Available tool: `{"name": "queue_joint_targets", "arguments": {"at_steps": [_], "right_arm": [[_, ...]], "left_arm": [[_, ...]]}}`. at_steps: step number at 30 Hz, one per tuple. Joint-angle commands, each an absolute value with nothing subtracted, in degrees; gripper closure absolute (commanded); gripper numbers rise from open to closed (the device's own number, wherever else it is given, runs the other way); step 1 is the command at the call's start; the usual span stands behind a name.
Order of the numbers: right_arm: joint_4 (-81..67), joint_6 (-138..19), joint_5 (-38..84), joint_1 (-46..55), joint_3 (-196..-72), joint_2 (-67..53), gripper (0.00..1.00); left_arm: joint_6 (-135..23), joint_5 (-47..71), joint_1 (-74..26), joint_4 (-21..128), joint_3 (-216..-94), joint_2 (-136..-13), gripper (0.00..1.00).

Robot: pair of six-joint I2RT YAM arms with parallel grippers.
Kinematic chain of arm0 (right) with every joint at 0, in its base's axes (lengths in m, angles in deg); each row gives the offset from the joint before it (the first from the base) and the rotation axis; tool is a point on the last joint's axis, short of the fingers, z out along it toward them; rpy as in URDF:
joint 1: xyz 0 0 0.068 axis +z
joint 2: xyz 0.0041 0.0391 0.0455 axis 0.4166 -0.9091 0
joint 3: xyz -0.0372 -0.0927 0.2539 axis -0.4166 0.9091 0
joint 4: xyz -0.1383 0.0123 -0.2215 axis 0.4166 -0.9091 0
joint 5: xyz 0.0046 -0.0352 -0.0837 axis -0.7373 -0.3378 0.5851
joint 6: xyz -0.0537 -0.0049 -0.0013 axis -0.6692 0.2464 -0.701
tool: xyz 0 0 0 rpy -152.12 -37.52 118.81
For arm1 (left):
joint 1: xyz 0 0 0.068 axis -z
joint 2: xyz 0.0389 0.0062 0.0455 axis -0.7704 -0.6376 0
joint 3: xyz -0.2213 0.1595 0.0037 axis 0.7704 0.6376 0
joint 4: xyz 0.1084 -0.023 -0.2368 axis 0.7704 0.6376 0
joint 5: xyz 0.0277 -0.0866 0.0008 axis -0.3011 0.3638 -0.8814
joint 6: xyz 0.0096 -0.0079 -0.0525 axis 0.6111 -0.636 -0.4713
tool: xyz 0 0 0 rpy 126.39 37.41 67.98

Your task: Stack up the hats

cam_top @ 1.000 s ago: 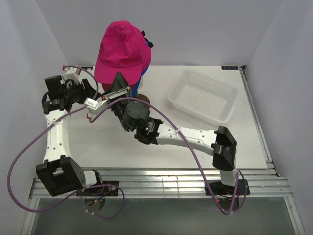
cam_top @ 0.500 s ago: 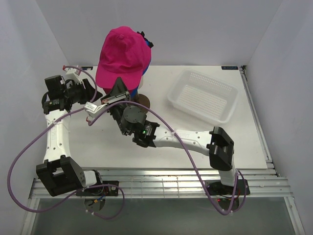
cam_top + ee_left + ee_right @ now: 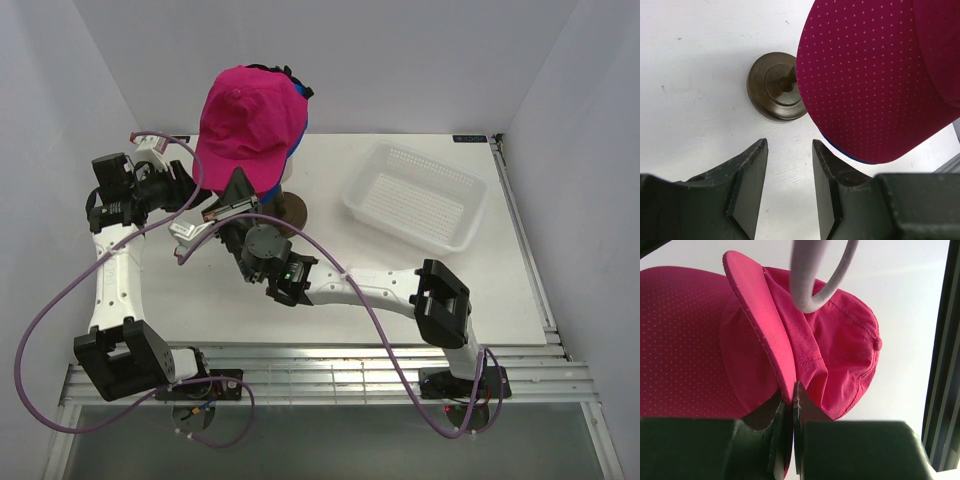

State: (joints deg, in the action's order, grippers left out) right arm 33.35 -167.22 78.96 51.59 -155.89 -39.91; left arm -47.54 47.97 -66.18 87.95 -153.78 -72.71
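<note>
A magenta pink hat (image 3: 250, 120) sits high at the back left, over the stack on the stand. My right gripper (image 3: 790, 390) is shut on its brim (image 3: 760, 335), and its crown (image 3: 845, 350) bulges to the right. A second pink hat (image 3: 680, 345) lies behind it on the left. Under a pink brim (image 3: 875, 80) a thin blue hat edge (image 3: 847, 157) shows. My left gripper (image 3: 789, 144) is open and holds nothing, just left of that brim and above the table.
The dark round stand (image 3: 776, 86) rests on the white table under the hats. A white mesh basket (image 3: 415, 195) lies at the back right. The right arm (image 3: 350, 285) reaches diagonally across the table. Purple cables loop near both arms.
The right arm has come down with the pink hat, which now sits lower over the stack. The left gripper has stayed about where it was.
</note>
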Motion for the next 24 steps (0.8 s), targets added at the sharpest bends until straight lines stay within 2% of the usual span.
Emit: {"name": "queue_joint_targets", "arguments": {"at_steps": [1, 10, 13, 14, 15, 18, 21, 24], "right_arm": [[36.5, -165.6, 78.9, 52.6, -154.0, -40.8, 0.92], [37.7, -165.2, 79.7, 51.6, -151.2, -41.1, 0.92], [38.3, -164.7, 79.9, 51.7, -151.2, -41.0, 0.79], [39.0, -164.9, 80.0, 51.8, -151.2, -40.7, 0.68], [39.4, -165.0, 80.0, 51.8, -151.0, -40.7, 0.65], [39.4, -164.7, 79.8, 51.8, -151.0, -40.3, 0.61], [39.4, -164.6, 79.8, 52.0, -151.2, -40.6, 0.50], [39.2, -164.4, 80.1, 52.1, -151.2, -40.8, 0.46]], "left_arm": [[-47.8, 49.7, -66.1, 87.3, -153.8, -71.2, 0.49], [-47.8, 50.1, -66.1, 87.6, -154.4, -70.8, 0.50], [-47.5, 50.0, -66.1, 88.0, -154.9, -71.0, 0.50], [-47.4, 49.9, -66.1, 88.4, -155.4, -71.0, 0.50], [-47.2, 49.9, -66.1, 88.6, -155.6, -70.9, 0.50], [-46.8, 50.0, -66.1, 89.3, -156.4, -70.9, 0.50], [-45.6, 49.4, -66.3, 90.9, -157.3, -71.0, 0.50], [-44.3, 48.2, -66.6, 93.6, -157.9, -70.7, 0.49]]}}
